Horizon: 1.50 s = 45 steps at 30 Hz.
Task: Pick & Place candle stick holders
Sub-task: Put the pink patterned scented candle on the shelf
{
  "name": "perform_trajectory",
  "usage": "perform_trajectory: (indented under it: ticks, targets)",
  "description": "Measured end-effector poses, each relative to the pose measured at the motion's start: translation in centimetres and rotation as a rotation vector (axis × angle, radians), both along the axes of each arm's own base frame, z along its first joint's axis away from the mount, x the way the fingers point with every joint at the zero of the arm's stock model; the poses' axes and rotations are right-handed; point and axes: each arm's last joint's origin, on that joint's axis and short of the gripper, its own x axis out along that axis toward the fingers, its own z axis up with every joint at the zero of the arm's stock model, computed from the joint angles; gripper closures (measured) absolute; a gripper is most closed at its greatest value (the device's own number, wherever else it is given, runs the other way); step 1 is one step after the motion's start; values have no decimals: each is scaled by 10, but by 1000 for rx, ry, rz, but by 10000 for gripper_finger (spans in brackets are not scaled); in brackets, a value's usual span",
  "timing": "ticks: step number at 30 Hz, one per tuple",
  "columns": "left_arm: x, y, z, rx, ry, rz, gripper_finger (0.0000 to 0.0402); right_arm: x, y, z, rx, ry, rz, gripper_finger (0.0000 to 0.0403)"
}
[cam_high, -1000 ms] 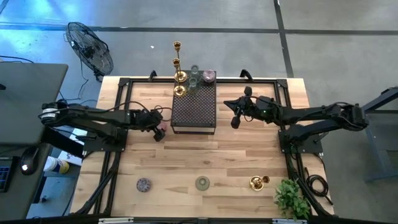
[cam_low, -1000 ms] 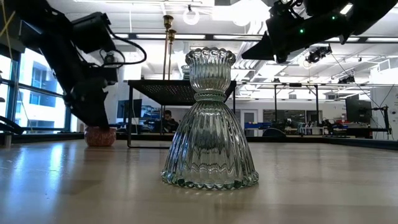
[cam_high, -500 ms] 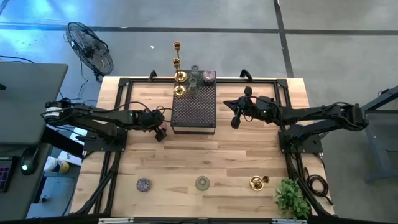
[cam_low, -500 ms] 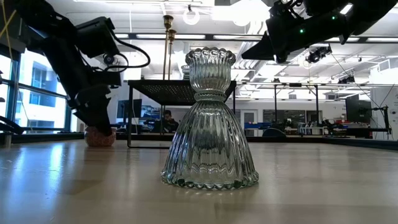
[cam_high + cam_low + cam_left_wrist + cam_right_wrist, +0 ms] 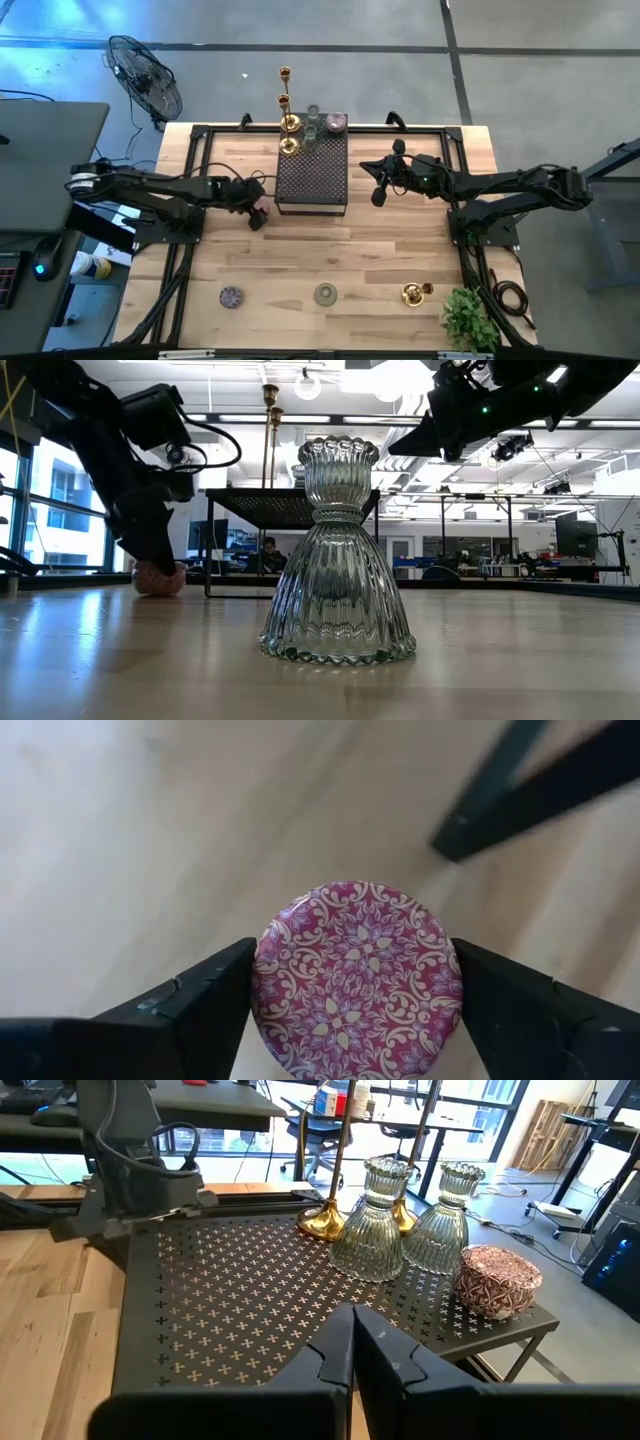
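While right gripper waits pressed together, left gripper fingers bracket pink holder — apart, touching unclear.

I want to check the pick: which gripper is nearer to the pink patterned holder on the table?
The left gripper: its fingers flank the pink holder. The right gripper hangs shut beside the dark rack.
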Motion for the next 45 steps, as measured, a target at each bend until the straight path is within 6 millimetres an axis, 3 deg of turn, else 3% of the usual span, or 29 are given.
perform_trajectory:
  ticks: [6,11,17,26,31,38,45]
  targets:
    - [-9,-7,7,-127,-15,-83,115,0,0,0,0,0,0,403]
    - [-12,-28,17,-158,-73,-201,106,0,0,0,0,0,0,403]
    - [-11,-58,21,-119,-117,-259,103,0,0,0,1,0,3,403]
    - [6,-92,32,-9,-393,-231,102,1,2,-1,12,5,81,403]
    - [33,-103,26,-11,-408,-213,101,1,3,-2,17,19,91,403]
    - [96,-125,28,104,-259,-237,107,1,3,-2,22,19,100,403]
    - [143,-116,27,126,-175,-197,108,1,4,-3,29,26,137,403]
